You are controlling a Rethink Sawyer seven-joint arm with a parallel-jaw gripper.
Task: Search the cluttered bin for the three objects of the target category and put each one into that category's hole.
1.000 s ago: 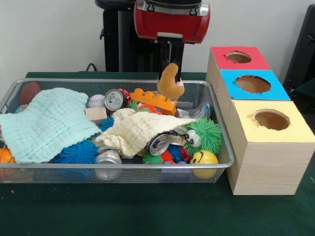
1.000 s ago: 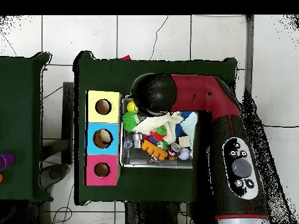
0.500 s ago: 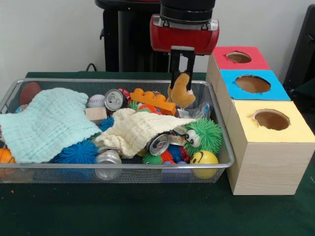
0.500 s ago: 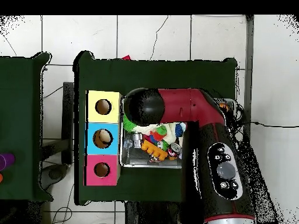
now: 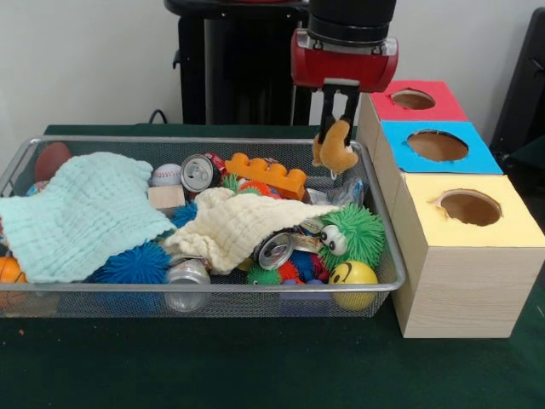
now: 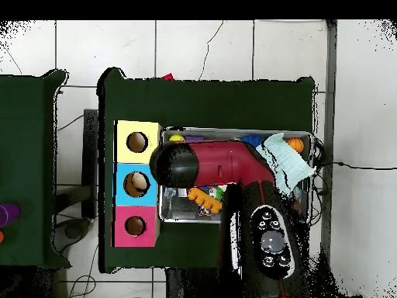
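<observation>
Sawyer arm [image 6: 233, 167]: glossy red shell, black rounded joint cap, black cylindrical wrist above a red housing [image 5: 344, 60]; grey oval button panel [image 6: 270, 240] on the link.

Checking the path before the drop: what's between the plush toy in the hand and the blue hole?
In the front view, only the bin's wire rim and the box's side wall lie between the plush toy and the blue hole.

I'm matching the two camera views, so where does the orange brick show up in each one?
Front view: the orange brick lies at the bin's back, middle, left of the hand.
Overhead view: the brick shows low in the bin, under the arm.
Shared landmark: the blue box.
</observation>
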